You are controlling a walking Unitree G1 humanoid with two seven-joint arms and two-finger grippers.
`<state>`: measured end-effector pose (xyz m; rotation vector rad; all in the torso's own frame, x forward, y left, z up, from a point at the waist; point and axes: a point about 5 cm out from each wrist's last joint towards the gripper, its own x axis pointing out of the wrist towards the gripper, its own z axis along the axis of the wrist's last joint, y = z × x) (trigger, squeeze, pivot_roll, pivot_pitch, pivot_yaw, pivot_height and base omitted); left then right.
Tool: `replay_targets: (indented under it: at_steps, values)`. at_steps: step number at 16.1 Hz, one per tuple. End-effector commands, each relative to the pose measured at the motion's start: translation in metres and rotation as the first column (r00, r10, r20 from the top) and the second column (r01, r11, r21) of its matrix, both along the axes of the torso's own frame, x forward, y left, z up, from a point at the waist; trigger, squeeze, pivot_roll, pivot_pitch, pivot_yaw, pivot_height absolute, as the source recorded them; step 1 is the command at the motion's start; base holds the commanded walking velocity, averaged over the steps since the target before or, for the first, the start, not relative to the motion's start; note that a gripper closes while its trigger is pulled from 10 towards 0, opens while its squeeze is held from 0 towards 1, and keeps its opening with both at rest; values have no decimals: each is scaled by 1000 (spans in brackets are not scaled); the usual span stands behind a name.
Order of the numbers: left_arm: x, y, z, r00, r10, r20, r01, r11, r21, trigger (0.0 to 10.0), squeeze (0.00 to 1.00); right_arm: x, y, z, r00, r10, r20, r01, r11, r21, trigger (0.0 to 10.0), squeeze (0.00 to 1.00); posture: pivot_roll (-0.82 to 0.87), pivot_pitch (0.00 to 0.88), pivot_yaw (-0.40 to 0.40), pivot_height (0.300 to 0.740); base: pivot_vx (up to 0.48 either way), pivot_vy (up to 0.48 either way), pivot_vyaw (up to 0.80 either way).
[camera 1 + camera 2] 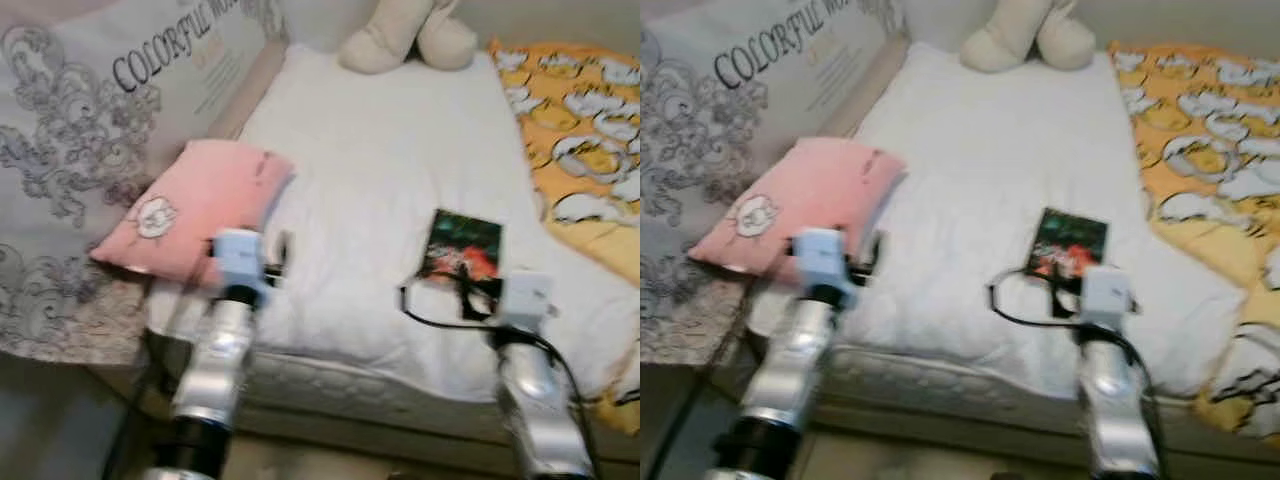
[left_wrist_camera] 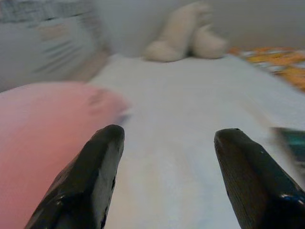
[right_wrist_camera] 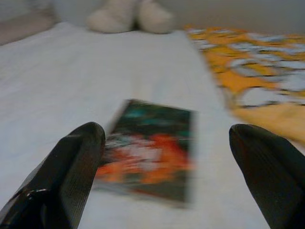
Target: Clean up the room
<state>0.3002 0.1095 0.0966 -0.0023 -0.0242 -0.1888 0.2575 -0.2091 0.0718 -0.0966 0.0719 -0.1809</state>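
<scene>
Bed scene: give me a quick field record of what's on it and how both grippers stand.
bed: white sheet
pillow: pink pillow, robot's left side of bed
book: dark book flat on sheet
plush: cream plush toy at far end
blanket: orange blanket, right side
left gripper: jaws open, beside pillow
right gripper: jaws open, facing book

- Head stereo pair looks down over the white quilted mattress (image 1: 380, 190) from its foot.
- Both wrist cameras skim low along that mattress, sharing its far end.

Right gripper (image 3: 167, 157) fingers spread wide over a dark book (image 3: 150, 150) on the white bed (image 3: 71, 71); orange blanket (image 3: 257, 71) beside.
</scene>
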Motion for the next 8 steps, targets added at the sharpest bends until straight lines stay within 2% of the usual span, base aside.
replay_targets:
  at_steps: [1, 3, 5, 6, 7, 8]
  values:
    - [3, 6, 3, 1000, 6, 16, -6, 1000, 21, 10000, 0, 0, 5, 1, 1000, 12, 11, -12, 1000, -7, 10000, 1000, -214, 0, 71, 740, 0, -480, 0]
    - [4, 5, 2, 1000, 1, 12, -2, 1000, 19, 10000, 0, -2, 5, -1, 1000, 11, 7, -11, 1000, -12, 10000, 1000, -218, 0, 73, 740, 0, -480, 0]
    - [-2, 14, -9, 998, 40, -42, -41, 998, -45, 10000, 0, -4, 9, 1, 999, 45, 19, -45, 999, -8, 10000, 1000, -226, 0, 75, 740, 0, -480, 0]
    - [-23, 28, -25, 995, 56, -86, -59, 998, -25, 10000, 0, -13, 7, -2, 998, 60, 6, -60, 998, 9, 10000, 1000, -230, 0, 72, 740, 0, -480, 0]
    - [-33, 33, -32, 992, 53, -112, -54, 999, -7, 10000, 0, -19, 4, -8, 998, 65, -20, -64, 998, 14, 10000, 1000, -230, 0, 70, 740, 0, -480, 0]
    - [-34, 34, -34, 991, 55, -118, -56, 998, -6, 10000, 0, -21, 1, -10, 997, 66, -27, -65, 998, 5, 10000, 1000, -222, 0, 66, 740, 0, -480, 0]
